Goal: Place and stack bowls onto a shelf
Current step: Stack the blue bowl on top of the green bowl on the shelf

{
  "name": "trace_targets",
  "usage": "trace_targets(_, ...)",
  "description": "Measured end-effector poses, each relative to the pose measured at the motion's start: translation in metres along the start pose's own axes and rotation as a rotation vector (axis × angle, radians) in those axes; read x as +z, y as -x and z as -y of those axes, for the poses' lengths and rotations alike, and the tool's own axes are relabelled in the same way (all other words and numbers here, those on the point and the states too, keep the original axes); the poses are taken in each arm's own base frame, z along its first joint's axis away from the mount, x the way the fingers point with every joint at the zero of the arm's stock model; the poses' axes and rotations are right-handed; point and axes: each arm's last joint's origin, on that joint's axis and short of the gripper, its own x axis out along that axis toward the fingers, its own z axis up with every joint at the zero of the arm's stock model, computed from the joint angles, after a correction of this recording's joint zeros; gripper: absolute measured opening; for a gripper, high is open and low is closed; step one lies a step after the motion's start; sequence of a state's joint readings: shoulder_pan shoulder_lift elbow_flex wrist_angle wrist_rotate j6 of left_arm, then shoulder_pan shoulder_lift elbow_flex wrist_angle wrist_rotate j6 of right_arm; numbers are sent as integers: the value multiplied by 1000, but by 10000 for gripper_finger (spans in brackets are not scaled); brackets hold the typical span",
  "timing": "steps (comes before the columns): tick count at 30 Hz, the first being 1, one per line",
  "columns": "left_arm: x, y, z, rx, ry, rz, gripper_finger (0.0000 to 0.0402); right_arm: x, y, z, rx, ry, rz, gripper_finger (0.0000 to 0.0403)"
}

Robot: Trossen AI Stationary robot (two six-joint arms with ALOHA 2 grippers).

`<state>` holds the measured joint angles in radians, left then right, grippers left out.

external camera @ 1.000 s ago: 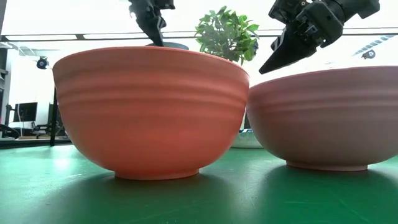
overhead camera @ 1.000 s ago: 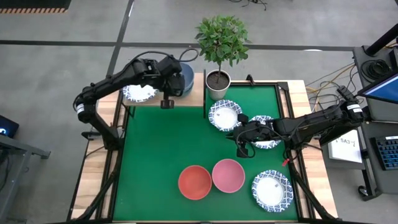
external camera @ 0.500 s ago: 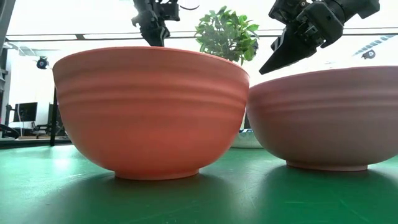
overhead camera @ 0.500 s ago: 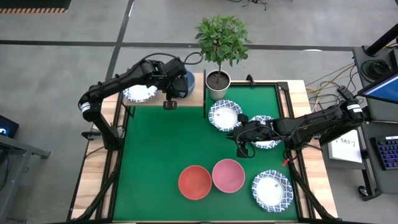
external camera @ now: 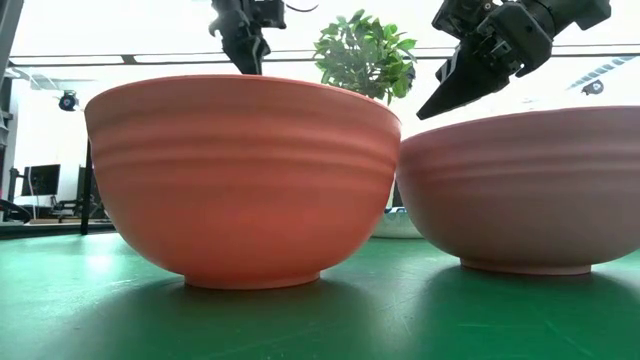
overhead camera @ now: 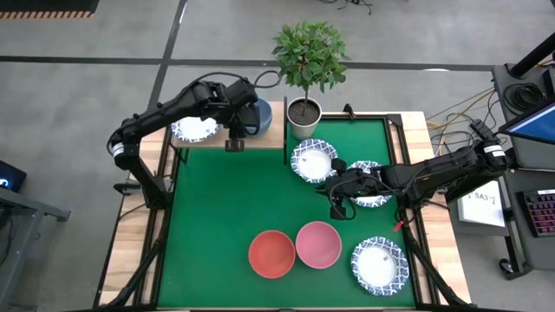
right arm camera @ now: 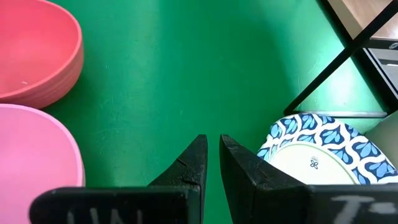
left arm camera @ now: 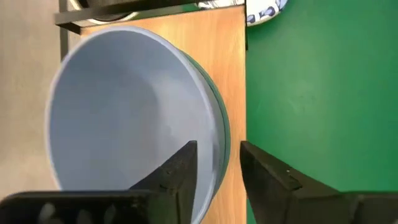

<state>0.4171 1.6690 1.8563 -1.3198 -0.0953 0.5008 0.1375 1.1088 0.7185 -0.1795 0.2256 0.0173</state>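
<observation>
On the shelf [overhead camera: 274,132] at the far left, a blue bowl [left arm camera: 124,112] sits nested in a dark green bowl [left arm camera: 224,127]. A white patterned bowl [overhead camera: 195,130] rests on the board beside them. My left gripper [overhead camera: 236,130] is open over the blue bowl's rim [left arm camera: 217,163], one finger inside and one outside, with a gap on each side. My right gripper [overhead camera: 336,206] hangs shut and empty above the green mat [right arm camera: 143,74]. It is close to two patterned bowls [overhead camera: 314,160] [overhead camera: 371,184]. A red bowl [overhead camera: 271,254], a pink bowl [overhead camera: 318,244] and another patterned bowl [overhead camera: 379,264] stand near the front.
A white plant pot [overhead camera: 303,117] with a leafy plant stands just right of the shelf, at the mat's far edge. The black shelf frame [right arm camera: 339,62] stands near the right gripper. Bare mat [overhead camera: 225,199] lies between the shelf and the front bowls.
My left gripper has gone down a little over the shelf. The dark rim that showed above the red bowl in the low view has dropped out of sight. My right gripper has kept still.
</observation>
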Motion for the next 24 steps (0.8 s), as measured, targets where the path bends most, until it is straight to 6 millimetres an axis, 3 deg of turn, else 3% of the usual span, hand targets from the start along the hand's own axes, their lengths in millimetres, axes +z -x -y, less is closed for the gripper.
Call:
trace_targets(6,1,23,0,-19,37,124,108,0,0,0,1,-1,0,31)
trace_targets(13,-19,42,9,45,71,377,27,-1,0,-1,24,7,-3,31)
trace_targets(15,-27,39,12,93,105,474,8,-1,0,-1,24,17,2,31)
trace_targets(20,-44,15,24,181,168,688,3,0,0,-1,24,30,13,31)
trace_targets(24,-54,-6,31,199,204,751,1,1,0,-1,24,28,19,31)
